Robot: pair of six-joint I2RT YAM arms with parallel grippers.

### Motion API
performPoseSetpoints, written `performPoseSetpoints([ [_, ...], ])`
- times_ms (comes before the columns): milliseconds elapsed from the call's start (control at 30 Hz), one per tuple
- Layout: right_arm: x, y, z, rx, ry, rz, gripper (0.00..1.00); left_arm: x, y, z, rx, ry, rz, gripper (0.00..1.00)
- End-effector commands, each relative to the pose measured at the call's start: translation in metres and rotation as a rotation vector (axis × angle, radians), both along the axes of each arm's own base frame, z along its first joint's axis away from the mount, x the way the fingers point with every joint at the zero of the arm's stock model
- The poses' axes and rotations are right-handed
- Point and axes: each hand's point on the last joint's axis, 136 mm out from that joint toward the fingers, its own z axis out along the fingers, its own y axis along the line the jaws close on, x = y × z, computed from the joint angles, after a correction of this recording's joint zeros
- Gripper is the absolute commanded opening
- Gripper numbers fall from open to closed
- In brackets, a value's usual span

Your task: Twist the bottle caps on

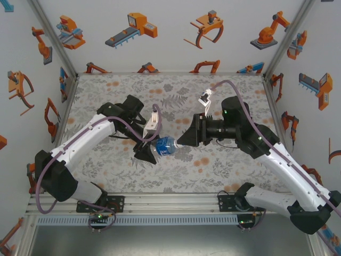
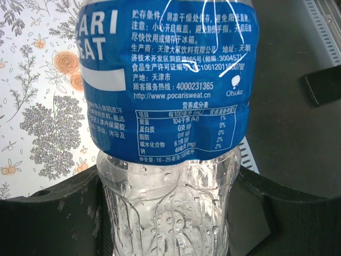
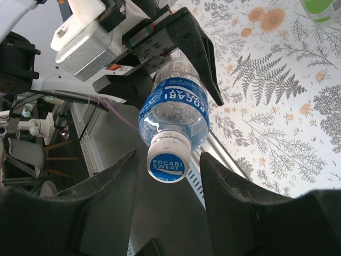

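Pocari Sweat bottle [image 1: 165, 145]: held level, cap [image 3: 167, 164] facing R gripper [image 1: 182, 141].
L gripper [image 1: 150, 149] clamps body; R gripper wide, flanking cap w/o contact; bottle axis points straight into it.

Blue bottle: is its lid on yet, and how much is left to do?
Done: its cap sits on the neck, though I cannot tell how tight. In hand: the left gripper clamps the blue bottle in the air, and the right gripper has its open fingers either side of the cap, not touching. Left: twist it tight, then see to the green bottle.
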Motion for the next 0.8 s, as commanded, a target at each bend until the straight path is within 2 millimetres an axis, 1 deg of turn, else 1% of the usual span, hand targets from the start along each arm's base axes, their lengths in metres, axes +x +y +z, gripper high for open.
performPoseSetpoints([
  [0, -0.0008, -0.0025, -0.0067, -0.029, 0.023, 0.000, 0.48, -0.0037, -0.0023, 0.0118, -0.033, 0.004, -0.022, 0.00],
  [133, -0.0005, -0.0018, -0.0104, -0.040, 0.034, 0.004, 0.45, -0.0038, -0.0024, 0.0114, -0.031, 0.006, -0.022, 0.00],
  [333, 0.0005, 0.0007, -0.0062, -0.023, 0.029, 0.008, 0.44, -0.0037, -0.0028, 0.0109, -0.030, 0.010, -0.022, 0.00],
  [400, 0.0000, 0.0027, -0.0060, -0.014, 0.041, 0.015, 0.41, -0.0036, -0.0030, 0.0103, -0.028, 0.011, -0.022, 0.00],
  [500, 0.0004, 0.0031, -0.0068, -0.015, 0.045, 0.014, 0.35, -0.0030, -0.0029, 0.0100, -0.026, 0.010, -0.021, 0.00],
  [600, 0.0000, 0.0020, -0.0064, -0.014, 0.044, 0.010, 0.32, -0.0028, -0.0032, 0.0092, -0.023, 0.012, -0.021, 0.00],
  [667, -0.0004, 0.0013, -0.0069, -0.015, 0.046, 0.008, 0.31, -0.0026, -0.0034, 0.0103, -0.025, 0.011, -0.020, 0.00],
  [767, -0.0008, 0.0011, -0.0058, -0.014, 0.045, 0.008, 0.26, -0.0025, -0.0034, 0.0106, -0.026, 0.011, -0.020, 0.00],
])
